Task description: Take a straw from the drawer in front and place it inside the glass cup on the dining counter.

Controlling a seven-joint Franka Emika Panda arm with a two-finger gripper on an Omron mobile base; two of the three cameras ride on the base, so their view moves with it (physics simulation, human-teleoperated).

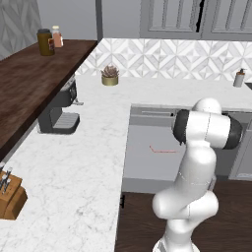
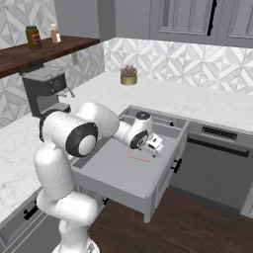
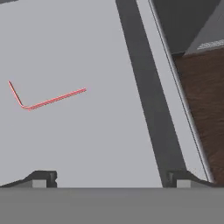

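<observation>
The light-grey drawer [image 2: 118, 175] stands pulled open below the marble worktop, and its plain grey floor [image 1: 147, 170] is bare but for a thin red bent straw [image 1: 162, 150]. The straw [image 2: 140, 159] lies flat near the middle of the drawer. My gripper [image 2: 157, 147] hangs well above the drawer floor [image 3: 96, 140], some way off from the straw. In the hand view the straw [image 3: 52, 99] lies ahead and to the left of the gripper [image 3: 111, 177]. The two fingertips [image 3: 43, 177] stand wide apart, open, with nothing between them. The dining counter is in view at the upper left, but the glass cup is out of view.
A dark coffee machine [image 1: 59, 110] and a potted plant [image 1: 110, 76] stand on the marble worktop [image 1: 88, 162]. A knife block [image 1: 10, 197] sits at its near left. The dishwasher [image 2: 217, 158] is right of the drawer, above dark wooden floor [image 2: 188, 222].
</observation>
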